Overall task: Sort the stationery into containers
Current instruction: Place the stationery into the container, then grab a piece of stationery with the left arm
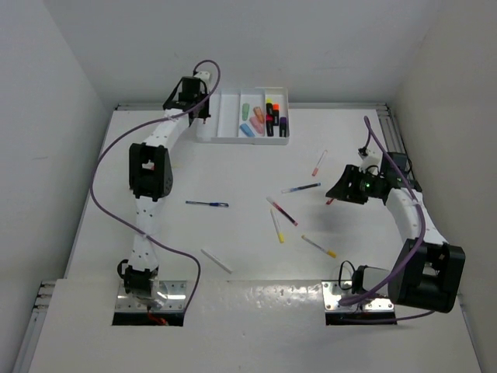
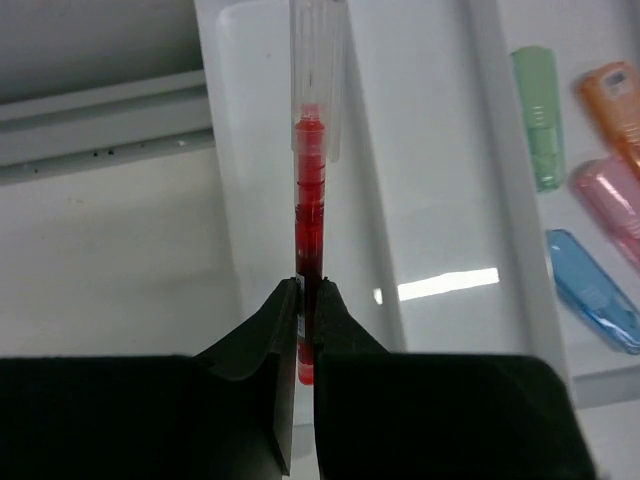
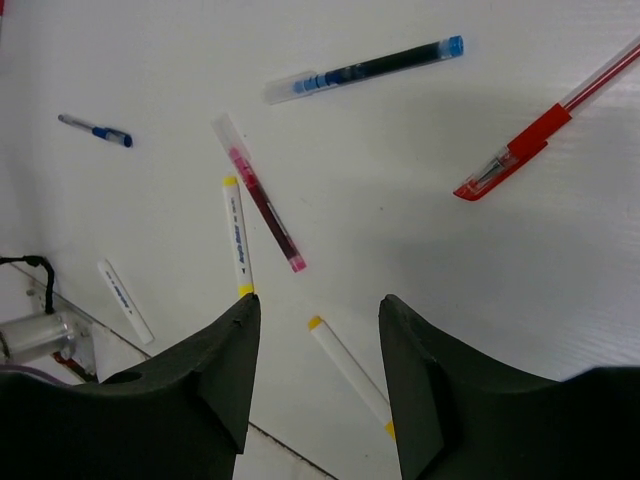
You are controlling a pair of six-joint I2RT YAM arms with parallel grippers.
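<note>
1. White board forms the table (image 1: 248, 167), boxed in by plain white walls (image 1: 272, 47) on three sides; glare lies along the bottom strip between my two metal base plates (image 1: 342, 295).
2. A white tray (image 1: 242, 140) sits at top centre, near the back wall. Highlighters (image 1: 264, 118) lie in its right-hand compartments.
3. My left gripper (image 2: 305, 295) is clamped on a red pen (image 2: 310, 190) above the tray's leftmost compartment. I cannot tell whether the pen touches the tray. The pen's lower end shows between the gripper's jaws, and its clear cap is cut off at the top edge.
4. My right gripper (image 3: 315, 310) hangs with jaws apart over loose pens at centre right:
   - a blue pen (image 3: 365, 70)
   - a pink pen (image 3: 262, 205)
   - a yellow-tipped marker (image 3: 345, 365), partly hidden by the gripper
   - a red gel pen (image 3: 540, 140), cut off at the right edge
</note>
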